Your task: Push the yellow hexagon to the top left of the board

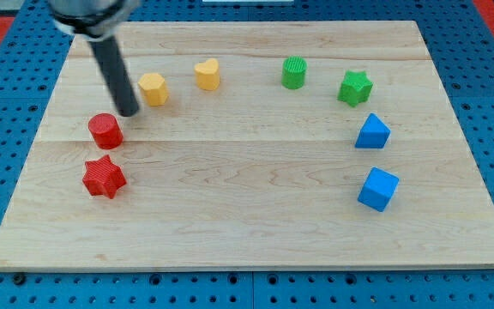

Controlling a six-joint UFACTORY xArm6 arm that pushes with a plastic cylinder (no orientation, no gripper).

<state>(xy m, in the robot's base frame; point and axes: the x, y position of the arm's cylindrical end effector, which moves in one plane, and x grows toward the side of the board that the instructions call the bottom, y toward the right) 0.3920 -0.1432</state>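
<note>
My tip (129, 112) sits just left of the yellow hexagon (153, 88), above the red cylinder (105, 130). No claw shows.

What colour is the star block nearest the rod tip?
Red; the red star shows clearly in the camera view.

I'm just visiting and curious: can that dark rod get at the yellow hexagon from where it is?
Probably yes. My tip sits just at the view's left of the yellow hexagon, with nothing between them.

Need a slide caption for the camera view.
My tip sits just left of the yellow hexagon, above the red cylinder.
</note>
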